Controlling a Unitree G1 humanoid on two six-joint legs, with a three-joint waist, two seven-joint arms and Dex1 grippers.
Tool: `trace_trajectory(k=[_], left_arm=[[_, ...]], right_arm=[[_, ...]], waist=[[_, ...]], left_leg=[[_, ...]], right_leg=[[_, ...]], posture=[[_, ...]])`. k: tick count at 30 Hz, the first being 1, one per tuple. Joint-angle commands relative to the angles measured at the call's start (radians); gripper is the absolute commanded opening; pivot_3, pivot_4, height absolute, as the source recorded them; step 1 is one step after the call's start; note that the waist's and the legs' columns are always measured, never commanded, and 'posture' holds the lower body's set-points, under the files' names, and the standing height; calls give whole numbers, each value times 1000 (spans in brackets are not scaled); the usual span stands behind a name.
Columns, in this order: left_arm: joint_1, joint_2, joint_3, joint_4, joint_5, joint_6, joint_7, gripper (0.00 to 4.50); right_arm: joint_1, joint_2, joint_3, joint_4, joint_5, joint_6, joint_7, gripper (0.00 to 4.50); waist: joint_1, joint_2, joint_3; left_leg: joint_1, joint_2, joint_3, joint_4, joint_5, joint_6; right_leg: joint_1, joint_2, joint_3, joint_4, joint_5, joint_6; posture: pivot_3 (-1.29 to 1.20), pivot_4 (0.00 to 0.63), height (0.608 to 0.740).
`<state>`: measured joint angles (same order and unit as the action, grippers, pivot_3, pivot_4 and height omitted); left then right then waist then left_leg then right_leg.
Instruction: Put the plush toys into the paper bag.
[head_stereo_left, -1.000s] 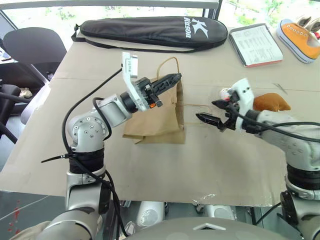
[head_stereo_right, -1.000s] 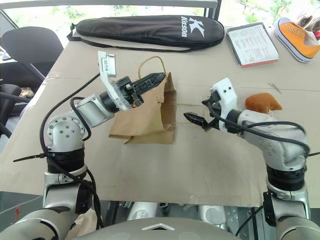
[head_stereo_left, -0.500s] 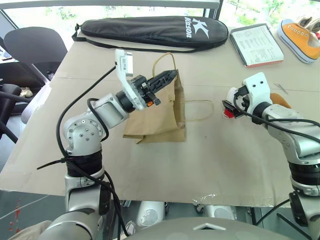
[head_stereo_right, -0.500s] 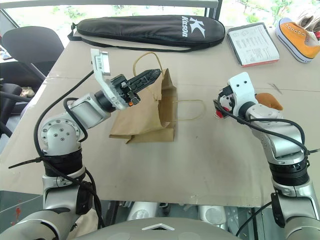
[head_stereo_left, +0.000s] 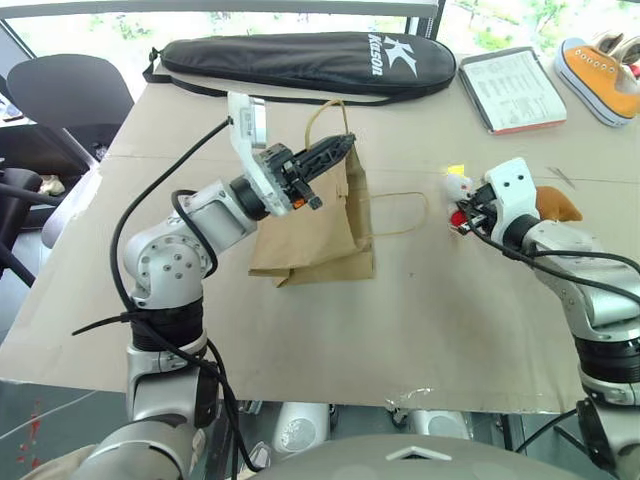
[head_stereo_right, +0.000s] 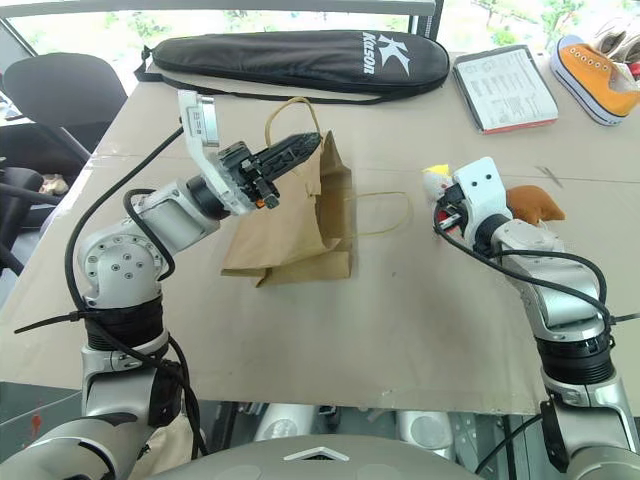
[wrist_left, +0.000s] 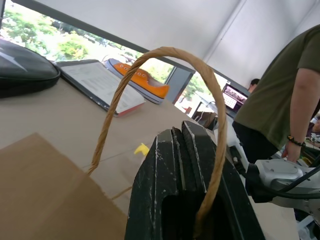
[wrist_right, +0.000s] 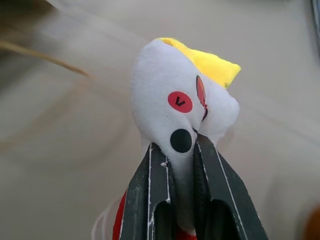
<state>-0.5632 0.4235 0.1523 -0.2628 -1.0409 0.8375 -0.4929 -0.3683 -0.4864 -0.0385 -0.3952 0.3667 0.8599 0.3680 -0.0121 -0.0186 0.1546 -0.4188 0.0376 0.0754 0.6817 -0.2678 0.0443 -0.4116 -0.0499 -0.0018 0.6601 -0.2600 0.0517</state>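
A: Nearest, on the cardboard-covered worktop (head_stereo_left: 400, 320)?
B: Paper bag (head_stereo_left: 320, 235), left of centre, one twine handle lifted by left gripper (head_stereo_left: 338, 150), clamped on that loop.

A: To the right?
B: Right gripper (head_stereo_left: 462, 212), closed on white plush toy (head_stereo_left: 457, 186), yellow tuft up, raised just off the worktop. Just beyond the wrist, orange-brown plush toy (head_stereo_left: 556, 204), lying on the worktop.

A: Farther back?
B: Clipboard (head_stereo_left: 512, 88) and orange sneaker (head_stereo_left: 602, 72) at far right; black racket case (head_stereo_left: 310, 62) along the far edge.
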Motion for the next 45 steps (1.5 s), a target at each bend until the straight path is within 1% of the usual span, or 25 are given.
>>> trace_trajectory(k=[1, 4, 6, 8, 10, 14, 17, 18, 20, 22, 25, 27, 31, 34, 36, 40, 45], left_arm=[[-60, -10, 5, -5, -24, -34, -90, 0], [-112, -35, 1, 9, -56, -33, -147, 0], [-135, -39, -5, 14, -49, -36, -171, 0], [-137, -40, 0, 15, -43, -35, -177, 0], [-103, -25, -11, 4, -7, -43, -190, 0], [-11, 6, -39, -25, 59, -71, -231, 0], [57, 4, -44, -51, 84, -89, -224, 0], [70, -2, -42, -60, 83, -90, -217, 0], [89, -10, -36, -75, 80, -90, -206, 0], [97, -13, -31, -84, 81, -92, -198, 0], [100, -15, -18, -91, 78, -90, -181, 0], [109, -17, -1, -102, 66, -89, -163, 0], [120, -32, 27, -115, 30, -85, -122, 0], [116, -35, 19, -118, 23, -82, -116, 0], [112, -38, 12, -117, 20, -80, -115, 0], [102, -46, -6, -109, 23, -82, -122, 0], [99, -59, -26, -104, 32, -87, -128, 0]], right_arm=[[-94, 66, -134, -89, 167, 6, 22, 19], [-183, 105, -212, -109, 281, 61, -10, 19], [-219, 90, -245, -108, 301, 86, -33, 19], [-236, 53, -277, -108, 306, 100, -49, 19], [-259, 25, -330, -120, 359, 140, -69, 19], [-293, -26, -392, -136, 449, 199, -95, 19], [-326, -39, -421, -165, 612, 270, -106, 19], [-339, -25, -417, -174, 670, 281, -123, 19], [-354, 17, -398, -180, 749, 285, -177, 19], [-335, 51, -372, -187, 788, 279, -231, 19], [-267, 83, -322, -216, 818, 272, -282, 19], [-192, 103, -296, -239, 841, 263, -302, 19], [-57, 102, -241, -252, 848, 240, -284, 19], [-19, 90, -179, -220, 804, 224, -245, 19], [-20, 82, -129, -186, 768, 214, -212, 19], [-74, 83, -11, -79, 665, 203, -163, 19], [-191, 110, 121, 83, 549, 195, -88, 19]], waist=[[-1, 0, 0], [1, 0, 0], [4, 0, 0], [7, 0, 0], [6, 0, 0], [-2, 1, 0], [-3, 1, 0], [-2, 1, 0], [-1, 1, 0], [0, 0, 0], [6, -1, 0], [5, 0, 0], [2, 0, 0], [1, 0, 0], [-1, 0, 0], [-1, 0, 0], [-1, 0, 0]], left_leg=[[0, 0, 0, 0, 0, 0], [0, 0, 0, 0, 0, 0], [0, 0, 0, 0, 0, 0], [0, 0, 0, 0, 0, 0], [0, -1, 0, 0, 0, 0], [0, 0, 0, 0, 0, 0], [1, 1, 1, -1, 0, 0], [1, 1, 0, -1, 0, 0], [1, 1, 0, -1, 0, 0], [0, 1, 0, -1, 0, 0], [0, 0, 0, -1, 0, 1], [-1, 0, 0, 0, 0, 1], [-1, 0, 0, 0, 0, 1], [-1, 0, 0, 0, 0, 1], [0, 0, 0, 0, -1, 1], [0, 0, 0, 0, 0, 1], [0, 0, 0, 0, 0, 1]], right_leg=[[0, 0, 0, 1, 0, 0], [0, 0, 0, 1, 0, 0], [0, -1, 0, 0, 0, 0], [0, -1, -1, 0, 0, 0], [0, -1, 0, 0, 0, 0], [0, -1, 0, 0, 0, 0], [0, -1, 0, 1, 0, 0], [0, 0, 0, 1, 0, 0], [0, -1, 0, 1, 0, 0], [0, -1, 0, 1, 0, 0], [0, -2, 0, 0, 0, 0], [0, -2, 0, 0, 0, 0], [0, -3, 0, 0, 0, 0], [0, -2, 0, 1, 0, 0], [0, -2, 0, 1, 0, 0], [0, -1, 0, 1, 0, 0], [0, 0, 0, 1, 0, 0]], posture=[[0, 150, 740], [0, 150, 740], [0, 150, 740], [0, 150, 740], [0, 150, 740], [0, 150, 740], [0, 150, 740], [0, 150, 740], [0, 150, 740], [0, 150, 740], [0, 150, 740], [0, 150, 740], [0, 150, 740], [0, 150, 740], [0, 150, 740], [0, 150, 740], [0, 150, 740]])
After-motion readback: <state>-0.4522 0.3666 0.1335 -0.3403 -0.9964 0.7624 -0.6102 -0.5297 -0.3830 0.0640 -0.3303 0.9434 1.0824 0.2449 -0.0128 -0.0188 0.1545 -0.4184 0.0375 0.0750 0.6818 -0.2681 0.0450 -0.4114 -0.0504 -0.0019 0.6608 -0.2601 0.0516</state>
